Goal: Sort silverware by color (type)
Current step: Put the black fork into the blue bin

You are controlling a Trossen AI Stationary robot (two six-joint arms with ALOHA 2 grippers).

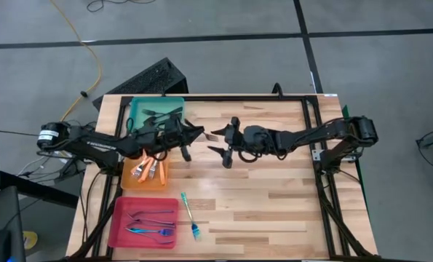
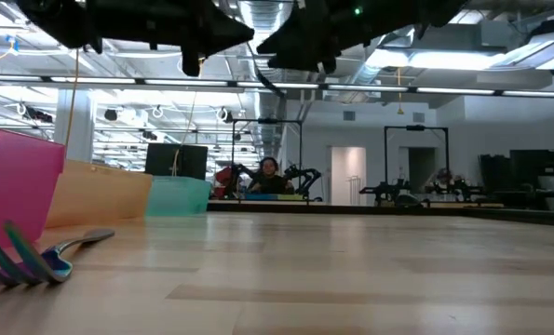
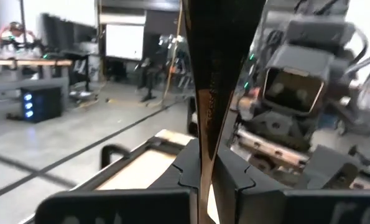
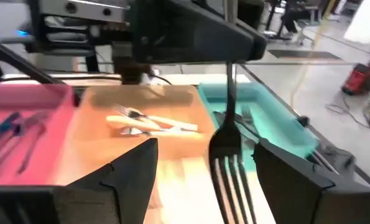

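Handover midway: my left jaws [image 1: 189,133] pinch dark fork [image 4: 229,146]; right jaws [image 1: 227,145] spread around its tines. Next: carry it over teal tray [image 1: 138,109], release.

The pale wooden surface [image 1: 274,196] bears three flat trays in a row under and beside the left claw [image 1: 194,131] — teal tray [image 1: 140,109]; orange tray [image 1: 129,182]; pink tray [image 1: 118,233]; a blue-handled fork [image 1: 190,217] lies beside the pink one.

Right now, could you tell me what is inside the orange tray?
The orange tray holds orange-handled forks; at least two show in the right wrist view. The left arm hangs over the tray's far end, so anything beneath it is hidden.
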